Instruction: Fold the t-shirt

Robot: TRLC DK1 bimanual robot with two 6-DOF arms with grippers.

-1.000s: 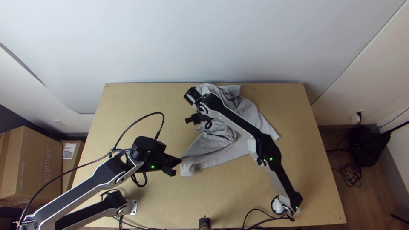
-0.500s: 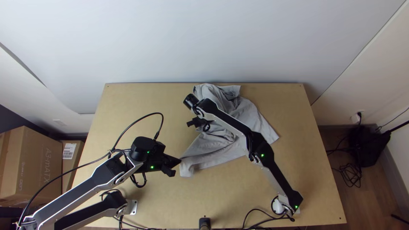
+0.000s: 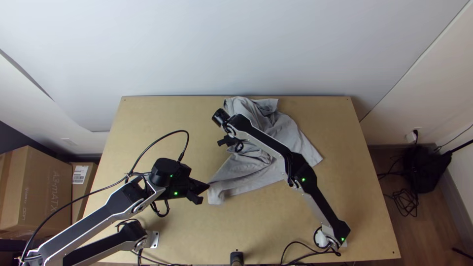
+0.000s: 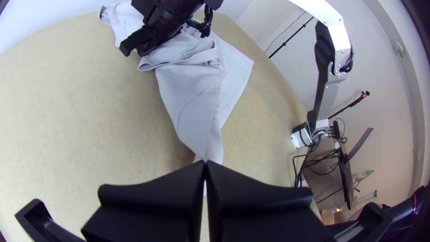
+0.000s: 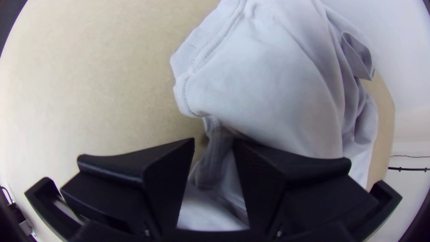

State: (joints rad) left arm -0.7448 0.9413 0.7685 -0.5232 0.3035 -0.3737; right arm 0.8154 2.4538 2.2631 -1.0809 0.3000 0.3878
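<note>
In the top view my left gripper (image 3: 203, 191) is at the near left corner of the grey t-shirt (image 3: 290, 133). The left wrist view shows that gripper (image 4: 205, 165) shut on a narrow end of the t-shirt (image 4: 192, 98). My right gripper (image 3: 220, 142) is over the cloth's left side in the top view. Seen from its wrist, the right gripper (image 5: 214, 142) is open, a fold of the t-shirt (image 5: 268, 76) lying between its fingers. The shirt is bunched toward the far edge and flatter toward the near side; the right arm hides part of it.
The wooden table (image 3: 157, 118) has bare surface left of the cloth and on the near side. The right forearm (image 3: 268, 140) crosses above the shirt. A black cable (image 3: 148, 152) loops over the left arm. Cardboard boxes (image 3: 47, 192) stand beyond the table's left edge.
The right gripper has shifted slightly toward the table's near edge, and its arm's elbow has moved left. The left arm looks unmoved, while the shirt's near part has slid very slightly left.
</note>
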